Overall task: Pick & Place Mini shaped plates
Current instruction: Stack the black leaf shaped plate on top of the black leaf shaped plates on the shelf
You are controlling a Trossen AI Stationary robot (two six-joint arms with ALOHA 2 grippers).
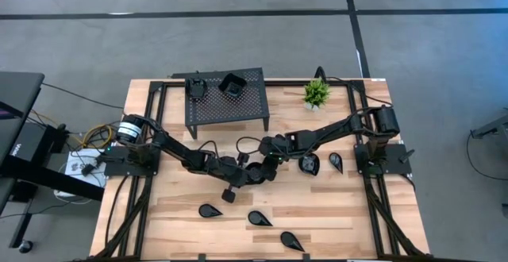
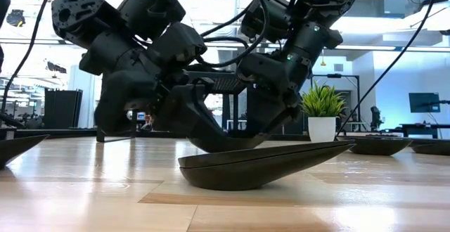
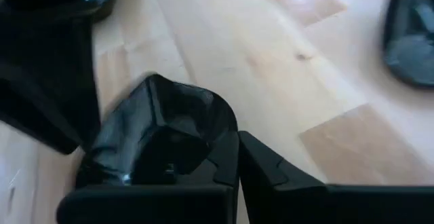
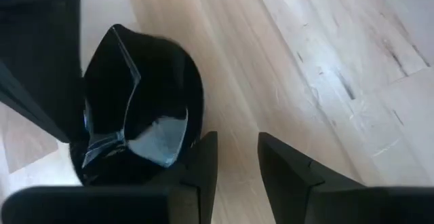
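Both arms meeting low at table centre. Left gripper (image 3: 237, 176) pinching rim of small black plate (image 3: 159, 139), fingers clamped together on it, likely to lift. Right gripper (image 4: 234, 173) hovering beside the same plate, fingers slightly apart, holding nothing. Teardrop plates (image 1: 259, 217) lying scattered along front edge; two plates already sitting on perforated stand (image 1: 238, 107).

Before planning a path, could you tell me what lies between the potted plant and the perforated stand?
Nothing: in the high view, only bare table separates the potted plant from the perforated stand.
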